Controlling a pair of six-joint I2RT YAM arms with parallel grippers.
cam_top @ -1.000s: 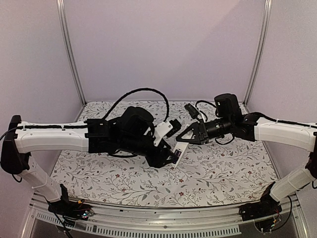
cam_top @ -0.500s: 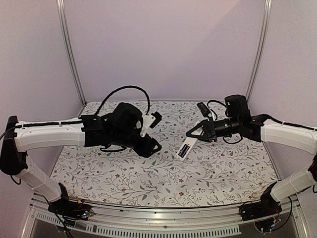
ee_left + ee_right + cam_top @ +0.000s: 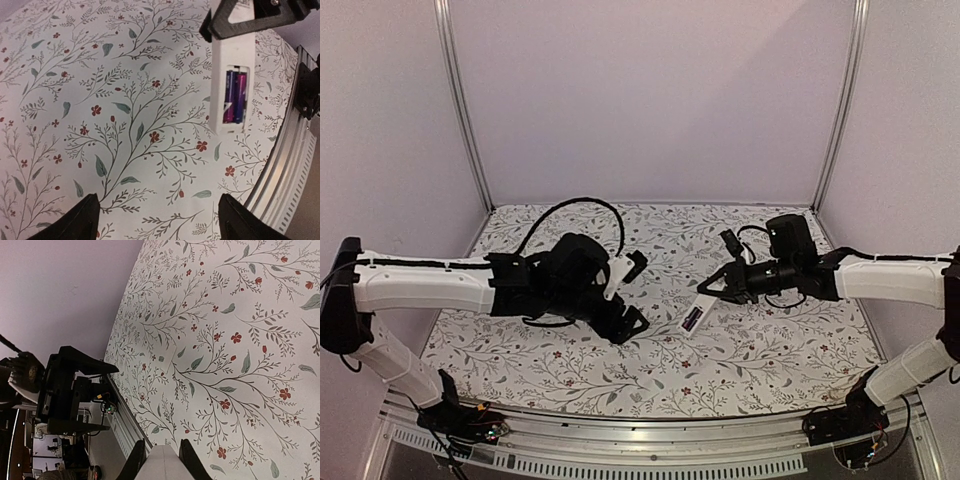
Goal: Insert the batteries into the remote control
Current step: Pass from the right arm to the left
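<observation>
- At centre-right of the table point(image 3: 770, 350), the right gripper point(image 3: 708, 292) pinches the remote control point(image 3: 692, 318) by its upper end.
- Right fingers point(image 3: 137, 460): narrowly parted, one on each side of the white body, which fills the gap between them in the right wrist view.
- Remote control attitude: tilted, with the free end angled down toward the floral cloth and toward the near edge. Whether that end touches the cloth cannot be told.
- Battery bay: uncovered and facing the left wrist camera, located in the lower half of the remote control, away from the grip.
- Batteries point(image 3: 235, 97): two dark purple cells seated side by side in the bay, parallel to the long axis of the remote control.
- Left gripper point(image 3: 640, 292): positioned just left of the remote control, apart from it, with no contact.
- Left fingers point(image 3: 75, 225): spread wide, with only bare floral cloth visible between them in the left wrist view. They hold nothing and touch nothing.
- Relative position: the two grippers face each other across the middle of the table, and the remote control lies between them on the right gripper's side.
</observation>
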